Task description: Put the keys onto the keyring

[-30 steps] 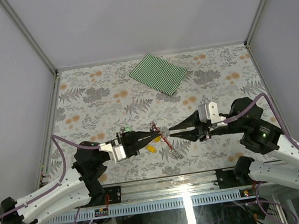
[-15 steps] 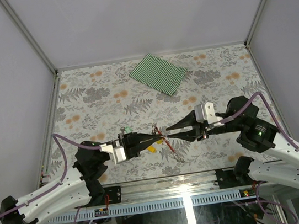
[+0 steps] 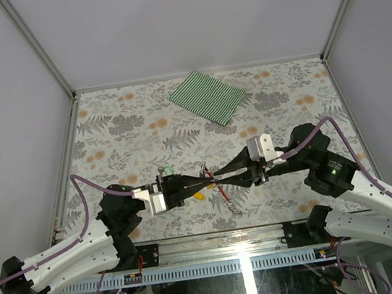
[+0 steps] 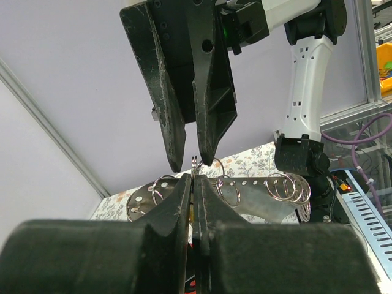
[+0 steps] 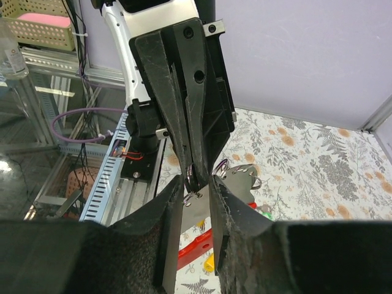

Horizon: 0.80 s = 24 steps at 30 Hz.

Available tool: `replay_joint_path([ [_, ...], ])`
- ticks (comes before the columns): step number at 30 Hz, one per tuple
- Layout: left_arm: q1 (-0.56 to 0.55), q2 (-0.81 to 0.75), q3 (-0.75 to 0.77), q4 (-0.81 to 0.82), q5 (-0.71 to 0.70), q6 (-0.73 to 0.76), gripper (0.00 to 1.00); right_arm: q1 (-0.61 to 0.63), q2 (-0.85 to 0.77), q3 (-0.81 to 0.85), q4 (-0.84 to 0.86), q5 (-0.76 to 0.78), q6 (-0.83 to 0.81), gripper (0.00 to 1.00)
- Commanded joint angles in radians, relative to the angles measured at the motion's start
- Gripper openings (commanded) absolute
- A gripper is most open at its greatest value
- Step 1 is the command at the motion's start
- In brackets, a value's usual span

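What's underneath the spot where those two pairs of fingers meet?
A yellow-headed key and the red keyring with its short chain show below the fingers. The fingers cover the rest, so any other keys there cannot be seen.

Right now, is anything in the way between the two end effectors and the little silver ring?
Nothing visible does. The left end effector pinches the small silver metal ring, and the right end effector has its tips either side of it, head-on. The yellow-headed silver key lies on the floral-patterned table below them.
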Motion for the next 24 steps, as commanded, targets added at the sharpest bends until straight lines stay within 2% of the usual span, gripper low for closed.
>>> replay_joint_path([
  [1,-0.002,-0.010,0.018,0.083,0.004,-0.002,0.00,0.004,-0.004,0.036,0.022,-0.021,0.007,0.28],
  [14,-0.003,-0.003,0.041,0.074,0.012,0.003,0.00,0.005,0.023,0.045,-0.006,-0.020,-0.013,0.22],
  [16,-0.003,0.002,0.044,0.074,0.013,0.003,0.00,0.004,0.022,0.047,-0.014,-0.017,-0.022,0.18],
  [20,-0.002,-0.001,0.043,0.071,0.001,-0.004,0.00,0.004,0.013,0.062,-0.050,0.006,-0.051,0.00],
  [22,-0.004,-0.008,0.043,0.051,-0.014,-0.004,0.00,0.003,0.007,0.076,-0.084,0.021,-0.066,0.00],
  [24,-0.002,-0.015,0.044,0.016,-0.050,-0.001,0.09,0.005,0.005,0.098,-0.131,0.039,-0.092,0.00],
])
